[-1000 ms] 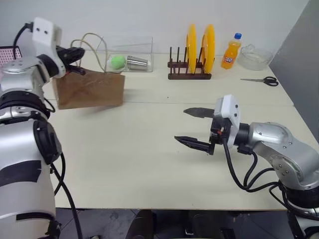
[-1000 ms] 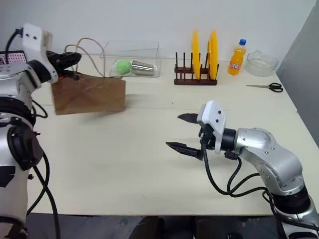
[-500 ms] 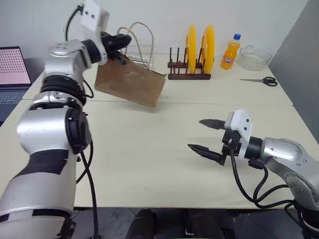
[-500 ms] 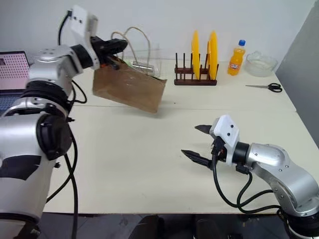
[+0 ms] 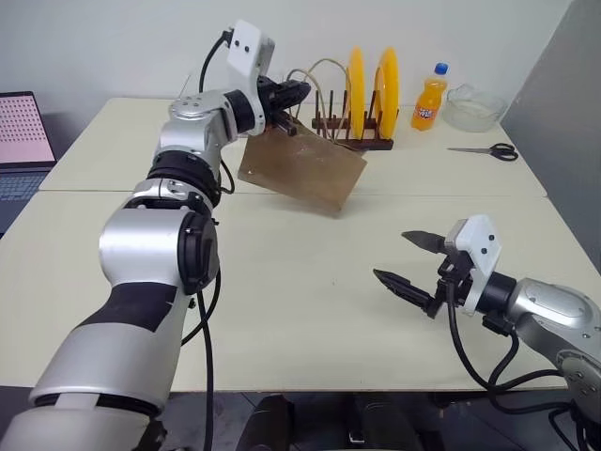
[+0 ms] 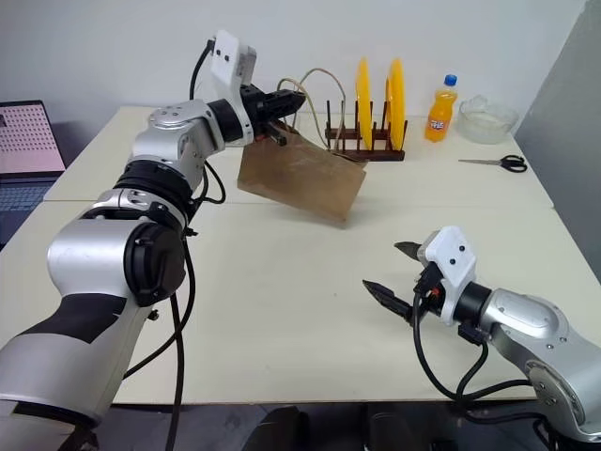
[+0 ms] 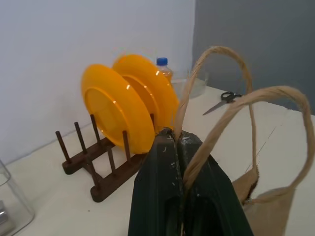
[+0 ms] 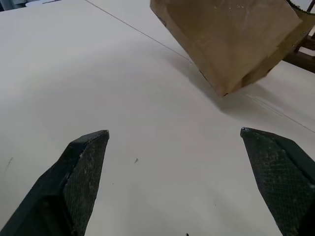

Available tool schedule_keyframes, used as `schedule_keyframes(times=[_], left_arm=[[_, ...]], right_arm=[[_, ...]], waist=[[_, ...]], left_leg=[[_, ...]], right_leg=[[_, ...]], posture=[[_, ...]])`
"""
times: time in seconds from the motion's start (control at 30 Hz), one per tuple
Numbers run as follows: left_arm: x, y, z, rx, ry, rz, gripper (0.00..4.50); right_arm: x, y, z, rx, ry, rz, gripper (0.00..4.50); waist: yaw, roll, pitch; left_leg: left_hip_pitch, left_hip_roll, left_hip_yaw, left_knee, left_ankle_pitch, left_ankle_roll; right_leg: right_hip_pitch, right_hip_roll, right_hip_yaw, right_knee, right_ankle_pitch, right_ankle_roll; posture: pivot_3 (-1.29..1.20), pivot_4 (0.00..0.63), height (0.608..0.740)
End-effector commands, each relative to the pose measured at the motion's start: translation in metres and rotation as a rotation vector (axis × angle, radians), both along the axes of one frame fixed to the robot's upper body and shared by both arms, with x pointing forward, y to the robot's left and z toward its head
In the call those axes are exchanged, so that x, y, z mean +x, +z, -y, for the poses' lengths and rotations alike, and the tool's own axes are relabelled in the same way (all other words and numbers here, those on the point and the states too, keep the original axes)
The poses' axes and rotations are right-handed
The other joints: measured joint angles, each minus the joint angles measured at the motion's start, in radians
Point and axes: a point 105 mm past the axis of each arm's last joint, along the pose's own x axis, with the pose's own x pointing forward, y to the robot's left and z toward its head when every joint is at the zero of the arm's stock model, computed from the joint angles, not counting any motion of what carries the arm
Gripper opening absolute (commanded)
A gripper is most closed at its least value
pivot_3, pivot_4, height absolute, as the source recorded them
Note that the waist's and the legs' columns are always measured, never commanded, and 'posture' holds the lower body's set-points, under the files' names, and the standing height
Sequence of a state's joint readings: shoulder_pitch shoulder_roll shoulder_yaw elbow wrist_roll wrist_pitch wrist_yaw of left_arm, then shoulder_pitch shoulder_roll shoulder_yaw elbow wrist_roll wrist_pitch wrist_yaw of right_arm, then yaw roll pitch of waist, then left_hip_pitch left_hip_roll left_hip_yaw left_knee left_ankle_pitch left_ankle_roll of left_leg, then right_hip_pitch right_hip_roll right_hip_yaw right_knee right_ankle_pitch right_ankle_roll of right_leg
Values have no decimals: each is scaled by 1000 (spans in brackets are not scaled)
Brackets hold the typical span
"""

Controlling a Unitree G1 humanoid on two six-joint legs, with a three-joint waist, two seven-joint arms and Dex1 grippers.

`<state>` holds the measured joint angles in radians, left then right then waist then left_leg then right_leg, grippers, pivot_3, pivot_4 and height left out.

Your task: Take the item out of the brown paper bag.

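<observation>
The left gripper, fingers clenched on the handles, lifts the light, floppy brown paper bag tilted; the right gripper gapes empty.

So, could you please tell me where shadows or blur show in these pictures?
Right wrist view: the brown paper bag casts a soft shadow on the table. Left wrist view: the left claw looks soft, close to the lens; the yellow plates look sharper.

A cream table made of joined tops fills the middle; a plain white wall runs behind at twelve o'clock; a grey panel stands at two o'clock.
</observation>
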<state>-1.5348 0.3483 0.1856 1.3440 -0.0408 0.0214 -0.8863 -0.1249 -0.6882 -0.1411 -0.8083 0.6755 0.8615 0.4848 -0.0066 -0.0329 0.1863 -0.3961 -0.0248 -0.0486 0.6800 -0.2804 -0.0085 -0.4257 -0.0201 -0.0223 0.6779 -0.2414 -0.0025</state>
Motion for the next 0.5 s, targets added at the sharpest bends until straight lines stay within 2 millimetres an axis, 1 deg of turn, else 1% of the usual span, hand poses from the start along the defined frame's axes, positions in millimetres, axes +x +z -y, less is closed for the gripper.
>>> schedule_keyframes(times=[0.03, 0.2, 0.4, 0.5], left_arm=[[-5, 25, 5, -28, -23, 69, 26], [-5, 11, 7, -7, -43, 35, 26], [-6, -4, 1, 50, -65, -1, 26], [-7, -8, -2, 68, -77, -16, 26]], right_arm=[[-5, 10, -1, 13, -3, 48, 4500], [-4, 11, 0, 16, -21, 48, 4500], [-1, 13, 1, 19, -32, 60, 4500], [0, 14, 0, 20, -30, 61, 4500]], waist=[[0, 0, 0], [0, 0, 0], [0, 0, 0], [0, 0, 0]], left_leg=[[0, 0, 0, 0, 0, 0], [0, 0, 0, 0, 0, 0], [0, 0, 0, 0, 0, 0], [0, 0, 0, 0, 0, 0]], right_leg=[[0, 0, 0, 0, 0, 0], [0, 0, 0, 0, 0, 0], [0, 0, 0, 0, 0, -1], [0, 0, 1, 0, 1, -2]], posture=[[0, 150, 740], [0, 150, 740], [0, 150, 740], [0, 150, 740]])
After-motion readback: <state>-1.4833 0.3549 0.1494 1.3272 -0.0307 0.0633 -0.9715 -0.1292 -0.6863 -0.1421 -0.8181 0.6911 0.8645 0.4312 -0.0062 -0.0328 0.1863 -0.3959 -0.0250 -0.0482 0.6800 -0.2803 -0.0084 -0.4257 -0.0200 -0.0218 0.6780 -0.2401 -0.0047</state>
